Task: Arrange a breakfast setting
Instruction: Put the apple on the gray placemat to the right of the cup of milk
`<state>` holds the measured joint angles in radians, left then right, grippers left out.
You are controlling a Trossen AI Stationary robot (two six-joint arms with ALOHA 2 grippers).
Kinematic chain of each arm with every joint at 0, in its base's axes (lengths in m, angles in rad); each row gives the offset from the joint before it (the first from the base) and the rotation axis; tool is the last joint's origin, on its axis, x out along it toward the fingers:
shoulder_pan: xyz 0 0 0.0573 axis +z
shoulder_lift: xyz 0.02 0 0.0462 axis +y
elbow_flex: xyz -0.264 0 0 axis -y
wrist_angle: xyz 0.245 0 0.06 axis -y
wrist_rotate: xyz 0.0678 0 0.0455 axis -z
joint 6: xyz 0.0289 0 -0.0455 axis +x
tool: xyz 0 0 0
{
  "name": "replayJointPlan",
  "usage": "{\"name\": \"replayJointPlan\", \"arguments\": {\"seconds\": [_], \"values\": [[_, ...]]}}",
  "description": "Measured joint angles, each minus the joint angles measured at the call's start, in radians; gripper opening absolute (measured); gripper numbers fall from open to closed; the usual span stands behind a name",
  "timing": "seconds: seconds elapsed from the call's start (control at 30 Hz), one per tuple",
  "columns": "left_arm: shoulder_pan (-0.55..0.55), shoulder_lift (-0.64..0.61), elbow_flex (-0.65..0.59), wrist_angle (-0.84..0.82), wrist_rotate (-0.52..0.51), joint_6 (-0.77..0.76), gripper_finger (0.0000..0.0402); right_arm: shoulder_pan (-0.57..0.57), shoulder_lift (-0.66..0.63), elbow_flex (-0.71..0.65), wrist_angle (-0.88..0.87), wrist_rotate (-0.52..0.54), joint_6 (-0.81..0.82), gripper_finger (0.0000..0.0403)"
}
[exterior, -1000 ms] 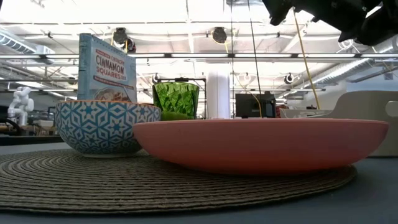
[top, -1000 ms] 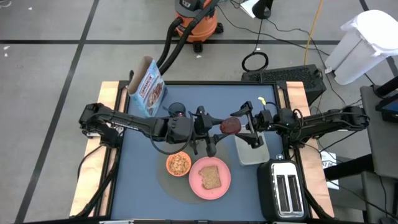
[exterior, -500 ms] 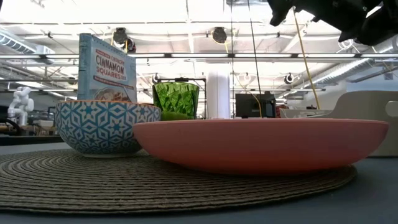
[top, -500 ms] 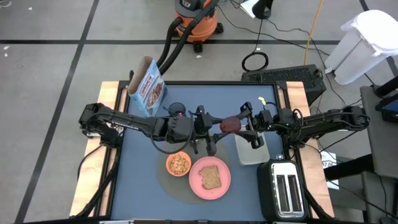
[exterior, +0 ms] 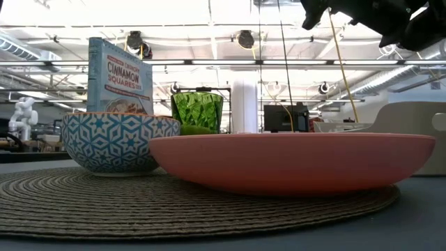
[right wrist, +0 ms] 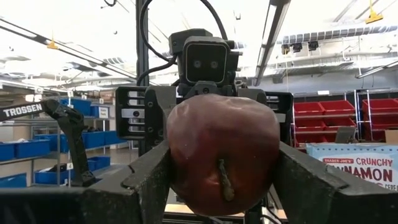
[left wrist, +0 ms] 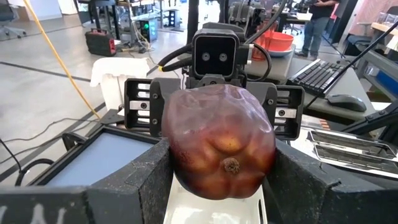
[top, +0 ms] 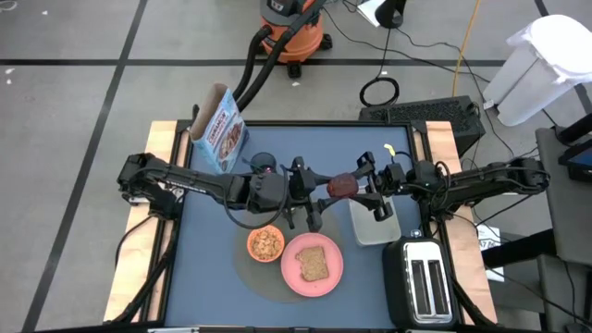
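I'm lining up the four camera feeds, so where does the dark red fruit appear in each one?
High view: dark red fruit at table centre, between both pincers, above the pink plate.
Low view: not in it.
Left wrist view: fills the centre, between the left pincer fingers.
Right wrist view: fills the centre, within the right pincer.
Shared landmark: cereal box, also in the low view and right wrist view.

The table [top: 208, 273] has a dark blue top with wooden side edges. A round grey mat [top: 264, 279] lies at lower centre. A cereal box [top: 219, 129] stands at upper left, a green tumbler [top: 263, 163] just right of it. A clear tub [top: 370, 228] sits right of centre, above a black toaster [top: 421, 280] at lower right
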<state>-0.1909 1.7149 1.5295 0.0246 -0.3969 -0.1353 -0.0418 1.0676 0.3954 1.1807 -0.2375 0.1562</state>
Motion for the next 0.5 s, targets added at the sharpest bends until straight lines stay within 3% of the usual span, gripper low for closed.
{"name": "replayJointPlan", "arguments": {"seconds": [0.27,0.5], "values": [[0.000,0.000,0.000,0.000,0.001,-0.002,0.0243,0.000,0.000,0.000,-0.003,0.000,0.000,0.0235],[-0.001,0.000,0.000,0.008,0.010,-0.001,0.0329,0.001,0.002,0.000,-0.025,-0.003,0.002,0.0234]]}}
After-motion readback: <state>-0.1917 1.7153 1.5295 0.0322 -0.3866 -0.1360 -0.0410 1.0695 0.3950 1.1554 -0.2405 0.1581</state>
